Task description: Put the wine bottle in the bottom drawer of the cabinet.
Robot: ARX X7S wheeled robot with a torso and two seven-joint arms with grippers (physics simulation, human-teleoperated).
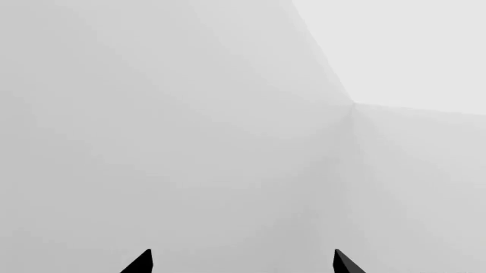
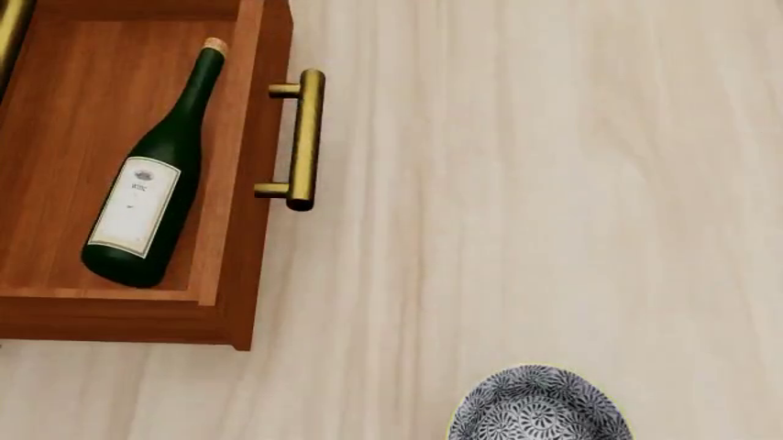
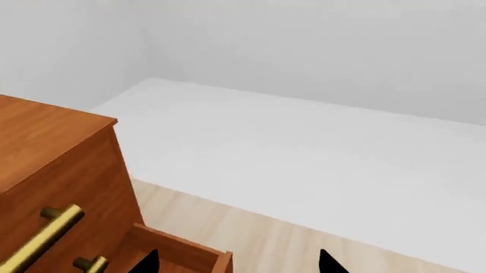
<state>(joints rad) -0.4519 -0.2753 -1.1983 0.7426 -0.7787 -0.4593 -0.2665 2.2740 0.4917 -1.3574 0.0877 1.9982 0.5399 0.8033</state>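
Bottle [image 2: 145, 180] is lying on its side inside the pulled-out bottom drawer [image 2: 233, 165], cork toward one side of the drawer, label facing up. Brass handle [image 2: 303, 139] is jutting from the drawer front. Left gripper [image 1: 243, 263] is pointing at blank white wall, tips spread, holding nothing. Right gripper [image 3: 237, 263] is hovering above the drawer corner, tips likewise apart, empty. A patterned bowl [image 2: 538, 408] is sitting on the pale floor [image 2: 551, 183].

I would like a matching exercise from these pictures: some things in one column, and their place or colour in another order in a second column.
Things:
1. wine bottle
2. brass handle
3. patterned bowl
4. cork

Descriptions:
A. tan, at the bottle's narrow end
B. lying on its side inside the open bottom drawer
C. on the pale floor, near the head view's lower edge
D. on the drawer's front

Pairs: 1-B, 2-D, 3-C, 4-A
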